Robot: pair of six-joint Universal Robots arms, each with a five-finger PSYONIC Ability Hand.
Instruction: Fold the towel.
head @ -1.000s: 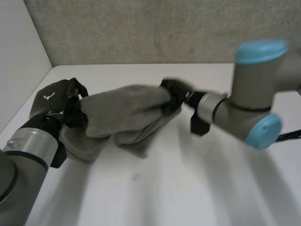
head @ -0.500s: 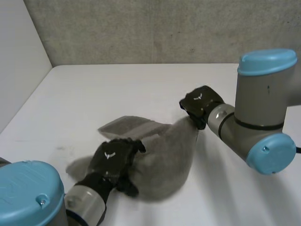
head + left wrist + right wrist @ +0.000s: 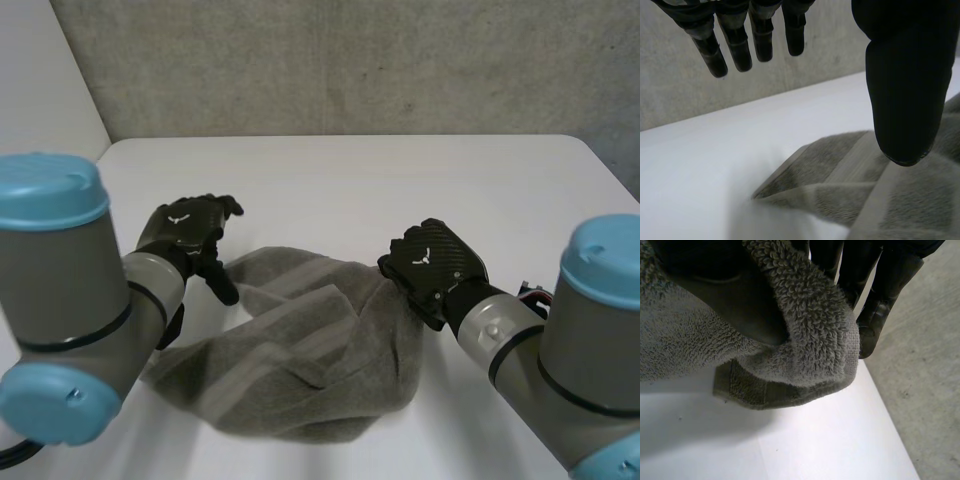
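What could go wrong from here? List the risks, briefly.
1. Only the right hand pinches the towel, near its edge; a pull might drag the whole heap across the table or slip the cloth free.
2. The left hand is open above a corner, holding nothing; it could grab the wrong layer, since the towel lies bunched.

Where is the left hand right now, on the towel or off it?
Head view, left side: the left hand is open at the towel's far left corner, gripping nothing, above the white table. The right hand pinches the opposite edge.
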